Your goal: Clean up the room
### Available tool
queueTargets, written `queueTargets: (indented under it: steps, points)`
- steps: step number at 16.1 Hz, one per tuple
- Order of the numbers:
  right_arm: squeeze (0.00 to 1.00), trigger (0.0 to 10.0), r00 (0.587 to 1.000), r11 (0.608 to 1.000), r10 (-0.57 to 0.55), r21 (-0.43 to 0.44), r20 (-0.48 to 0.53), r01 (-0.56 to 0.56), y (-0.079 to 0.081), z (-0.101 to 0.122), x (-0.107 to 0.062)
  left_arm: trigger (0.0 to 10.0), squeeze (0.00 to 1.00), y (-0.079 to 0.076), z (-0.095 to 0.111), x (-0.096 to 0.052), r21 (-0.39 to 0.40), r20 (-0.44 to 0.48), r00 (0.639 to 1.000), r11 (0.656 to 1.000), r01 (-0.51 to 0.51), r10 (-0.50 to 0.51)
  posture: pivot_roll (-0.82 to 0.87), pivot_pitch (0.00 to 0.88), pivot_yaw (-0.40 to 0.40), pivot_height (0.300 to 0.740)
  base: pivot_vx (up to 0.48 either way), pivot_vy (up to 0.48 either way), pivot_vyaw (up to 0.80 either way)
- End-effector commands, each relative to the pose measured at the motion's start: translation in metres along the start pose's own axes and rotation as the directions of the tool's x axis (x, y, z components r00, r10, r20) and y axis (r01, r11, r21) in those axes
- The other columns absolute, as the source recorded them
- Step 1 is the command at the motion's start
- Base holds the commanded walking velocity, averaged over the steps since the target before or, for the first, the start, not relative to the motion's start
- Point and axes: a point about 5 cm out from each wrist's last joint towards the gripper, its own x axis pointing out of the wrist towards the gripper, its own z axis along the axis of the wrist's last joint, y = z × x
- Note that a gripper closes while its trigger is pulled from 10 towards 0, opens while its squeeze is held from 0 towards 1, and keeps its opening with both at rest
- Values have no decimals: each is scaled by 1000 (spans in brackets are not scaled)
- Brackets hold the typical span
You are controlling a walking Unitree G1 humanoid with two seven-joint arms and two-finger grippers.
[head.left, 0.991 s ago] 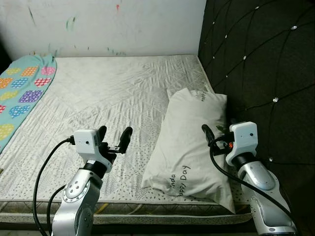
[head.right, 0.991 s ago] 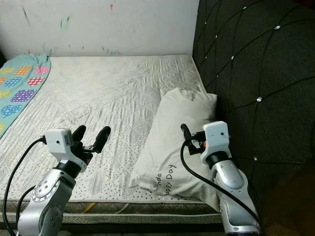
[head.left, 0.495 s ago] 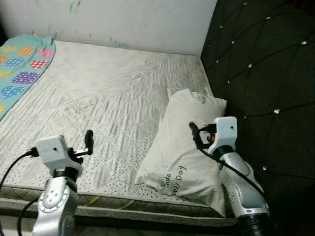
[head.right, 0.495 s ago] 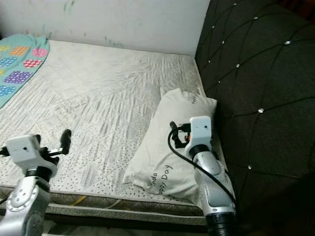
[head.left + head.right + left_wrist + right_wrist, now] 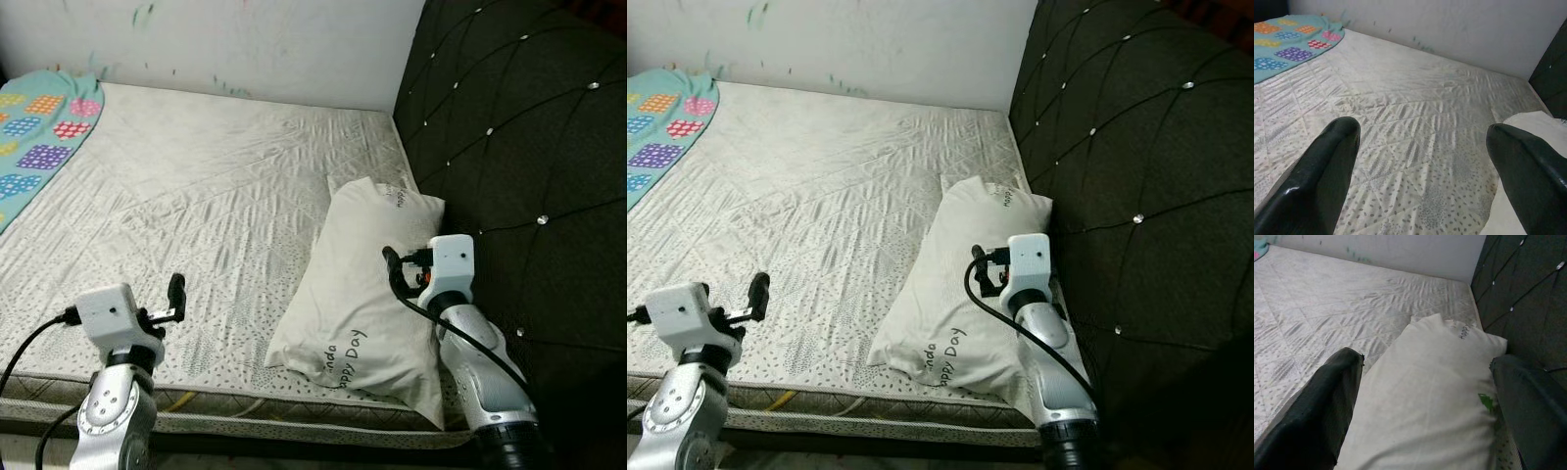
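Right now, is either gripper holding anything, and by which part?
Nothing is held. The right gripper is open over the pillow; the left gripper is open over the mattress.

One pillow point(image 5: 367, 284), one mattress point(image 5: 216, 196), one patterned blanket point(image 5: 39, 137) — two grippers, left point(image 5: 1425, 181) — right point(image 5: 1425, 416).

A white pillow point(image 5: 367, 284) printed with "Happy Day" lies flat on the bare quilted mattress point(image 5: 216, 206), at the bed's right side, its long edge just beside the dark tufted headboard point(image 5: 509, 147). Its near end reaches the mattress's near edge. A teal blanket point(image 5: 39, 137) with coloured patches lies at the far left.
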Motion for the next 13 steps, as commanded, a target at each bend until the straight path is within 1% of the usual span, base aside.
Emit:
queueTargets:
  steps: [1, 4, 6, 11, 13]
  points:
    - [0, 10000, 1000, 1000, -26, 3, 16, 26, -4, 4, 3, 10000, 0, -4, 1, 3, -1, 7, 1000, 1000, 16, -16, 4, 4, -84, 740, 0, 0, 0]
    - [0, 10000, 1000, 1000, -24, 4, 17, 24, -3, 4, 3, 10000, 0, -8, 1, 4, 7, 13, 999, 999, 38, -38, 2, 4, -83, 740, 0, 0, 0]
    - [0, 10000, 1000, 1000, -24, 2, 18, 24, -3, 4, 5, 10000, 0, -10, 3, 5, -10, 17, 998, 999, 53, -52, 0, 5, -86, 740, 0, 0, 0]
    - [0, 10000, 1000, 1000, -22, 2, 20, 22, -3, 5, 6, 10000, 0, -12, 2, 5, -16, 16, 998, 998, 61, -61, -3, 6, -88, 740, 0, -400, 0]
    - [0, 10000, 999, 999, -34, -17, 23, 34, -4, 6, 6, 10000, 0, -13, 1, 6, -13, 11, 998, 998, 60, -59, -4, 6, -90, 740, 0, -416, 0]
